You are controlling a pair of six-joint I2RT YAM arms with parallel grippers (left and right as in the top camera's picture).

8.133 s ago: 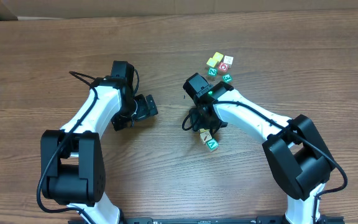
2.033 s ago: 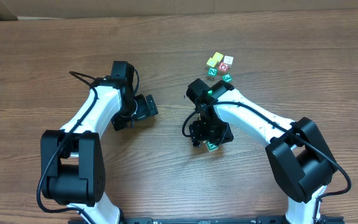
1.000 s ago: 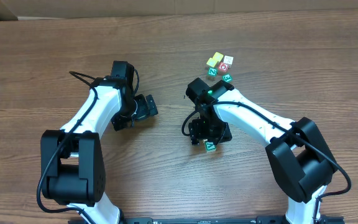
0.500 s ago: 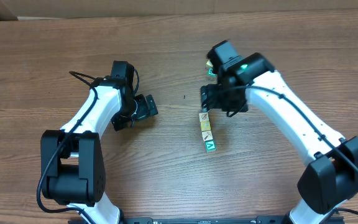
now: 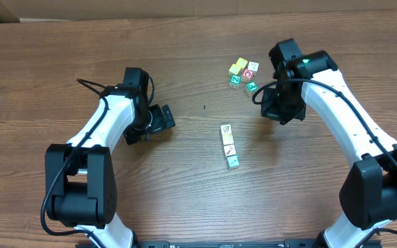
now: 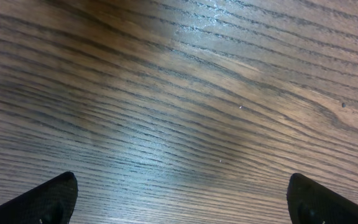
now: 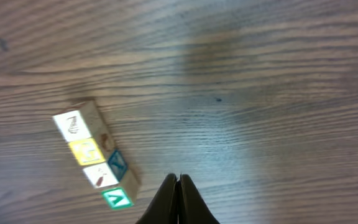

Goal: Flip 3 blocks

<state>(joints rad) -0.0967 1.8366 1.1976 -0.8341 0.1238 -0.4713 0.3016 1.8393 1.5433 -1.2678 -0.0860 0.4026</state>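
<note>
The blocks lay on the wooden desk in a short, slightly slanted line near the middle, touching one another. In the right wrist view their top faces ran from a white picture face through yellow and a white face with a reddish mark to a green letter face at the near end. The right end effector was clenched on nothing, its two fingers pressed flat together, and it hung over bare wood to the right of the line and apart from it. A loose cluster of small cubes sat farther back, near the right arm. The left end effector was released, its fingertips spread wide over empty desk, well away from the blocks.
</note>
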